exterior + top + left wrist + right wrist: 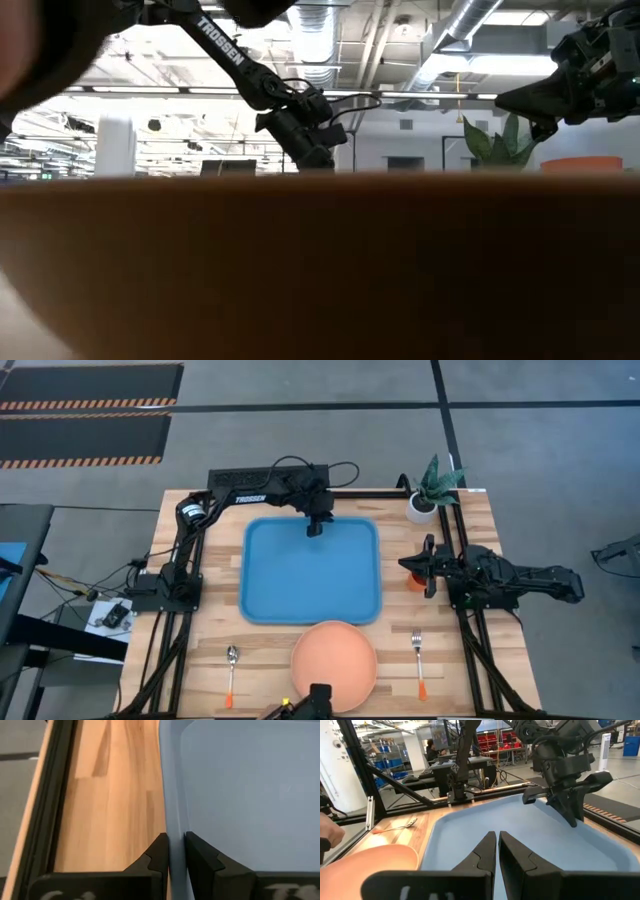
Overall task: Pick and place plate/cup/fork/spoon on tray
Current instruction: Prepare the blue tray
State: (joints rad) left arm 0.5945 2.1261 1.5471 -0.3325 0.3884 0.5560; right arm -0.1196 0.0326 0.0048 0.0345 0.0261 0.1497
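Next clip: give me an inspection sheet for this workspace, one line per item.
Surface: wooden table, no spills seen.
Job's things: tray central, nothing on it; plate on the table at its near side; spoon and fork on either side of the plate; cup beside the tray's right edge, partly under the right arm.
Clutter: potted plant at the far right corner.
Tools: left tool clamped on the tray's far rim; right tool slightly open, empty, by the cup.
Cables: loose cables off the table's left edge.
Surroundings: striped floor mats.
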